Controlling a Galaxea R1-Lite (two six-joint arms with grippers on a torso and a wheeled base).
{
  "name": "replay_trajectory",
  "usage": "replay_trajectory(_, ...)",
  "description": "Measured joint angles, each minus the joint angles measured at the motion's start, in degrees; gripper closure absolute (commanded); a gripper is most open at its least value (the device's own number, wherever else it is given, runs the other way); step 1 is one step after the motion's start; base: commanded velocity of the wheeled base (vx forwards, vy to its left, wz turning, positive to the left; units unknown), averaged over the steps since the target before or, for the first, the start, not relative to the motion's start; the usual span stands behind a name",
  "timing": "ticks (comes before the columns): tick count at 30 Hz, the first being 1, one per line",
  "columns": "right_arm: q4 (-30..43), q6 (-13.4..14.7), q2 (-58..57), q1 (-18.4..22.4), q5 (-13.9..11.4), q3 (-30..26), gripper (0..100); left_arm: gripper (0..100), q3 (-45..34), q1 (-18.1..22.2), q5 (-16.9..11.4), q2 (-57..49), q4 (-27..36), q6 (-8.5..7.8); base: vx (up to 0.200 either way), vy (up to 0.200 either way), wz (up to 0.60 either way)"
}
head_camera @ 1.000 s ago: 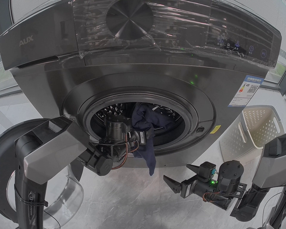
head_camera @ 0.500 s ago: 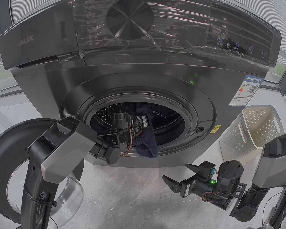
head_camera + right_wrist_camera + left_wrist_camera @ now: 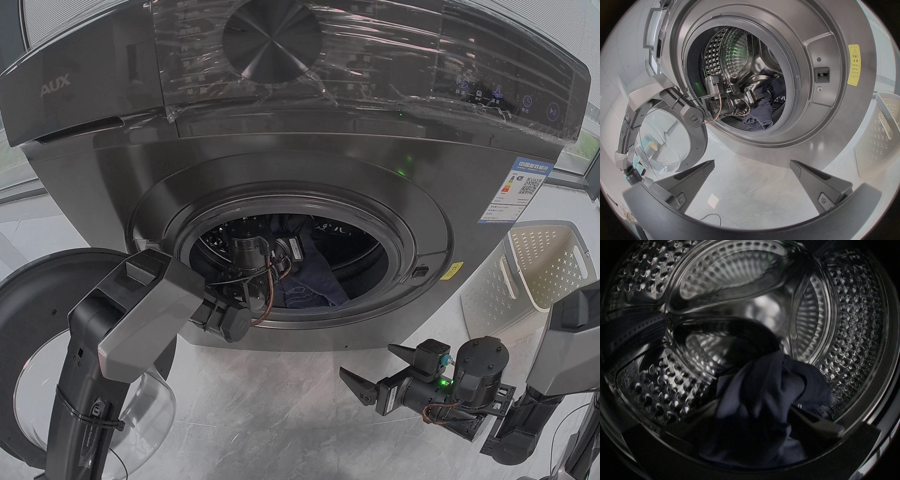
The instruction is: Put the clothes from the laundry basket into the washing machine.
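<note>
dark garment (image 3: 312,284) lies in washing machine drum (image 3: 219,232) mouth, just below and ahead of left gripper (image 3: 758,96); its grip state can't tell; right gripper (image 3: 365,361) spread wide, empty, well apart, nearer laundry basket (image 3: 550,262)

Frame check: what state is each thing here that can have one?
washing machine door, open.
dark blue garment, heaped inside the drum.
laundry basket, standing upright, no clothes showing.
left gripper, in the drum mouth, grip unclear.
right gripper, open, empty.
</note>
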State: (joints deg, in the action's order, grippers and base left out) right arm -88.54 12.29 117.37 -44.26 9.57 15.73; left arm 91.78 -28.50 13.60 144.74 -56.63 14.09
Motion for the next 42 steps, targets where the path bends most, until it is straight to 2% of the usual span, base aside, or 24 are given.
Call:
replay_trajectory(5,-0.02,0.0,0.16,-0.02,0.0,-0.02,0,0,-6.18,-0.96,-0.88,-2.45,1.18,0.99,0.0,0.0,0.0)
replay_trajectory(10,-0.04,0.0,0.24,-0.02,0.02,-0.05,0,0,-12.15,-2.01,-3.46,-4.96,2.82,1.15,0.0,0.0,0.0)
replay_trajectory(11,-0.02,0.0,0.24,-0.09,0.02,-0.05,0,100,-12.98,-2.15,-3.73,-5.3,3.04,1.07,0.0,0.0,0.0)
replay_trajectory(19,-0.04,0.13,0.29,-0.55,0.13,0.0,0,100,-12.68,-2.47,-3.51,-4.85,3.91,1.15,0.0,0.0,0.0)
replay_trajectory(31,-0.04,0.18,0.29,-1.01,0.17,0.0,0,100,3.36,-0.13,0.51,-0.61,0.13,1.45,0.0,0.0,0.0)
replay_trajectory(35,-0.04,0.2,0.32,-1.05,0.2,0.0,0,100,8.68,1.0,2.4,0.85,-0.94,1.07,0.0,0.0,0.0)
replay_trajectory(42,-0.04,0.2,0.32,-1.05,0.24,-0.1,0,100,13.53,1.79,3.22,2.5,-1.34,0.51,0.0,0.0,0.0)
